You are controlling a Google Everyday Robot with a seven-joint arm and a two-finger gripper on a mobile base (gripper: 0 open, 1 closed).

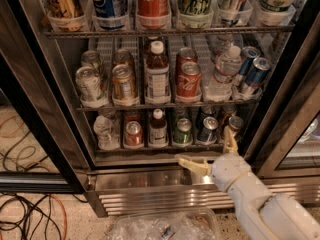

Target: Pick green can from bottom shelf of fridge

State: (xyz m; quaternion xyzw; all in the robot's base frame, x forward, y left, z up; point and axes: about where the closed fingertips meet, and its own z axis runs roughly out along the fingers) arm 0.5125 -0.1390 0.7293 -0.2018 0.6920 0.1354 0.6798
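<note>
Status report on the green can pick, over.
Gripper open, low in front of bottom shelf. Green can upright at shelf front, not gripped. Dark blue can close beside it; nothing in front.

Smooth white rounded arm (pixel 262 201), cream two-fingered end effector (pixel 204 145) at lower right.

Your white arm comes in from the lower right, wrist bent upward. Its gripper (pixel 205 146) sits low, right of centre, with its 2 fingers (pixel 192 164) spread wide.

Tool (pixel 206 146) at bottom shelf (pixel 116 150), arm (pixel 272 211) cropped
</note>
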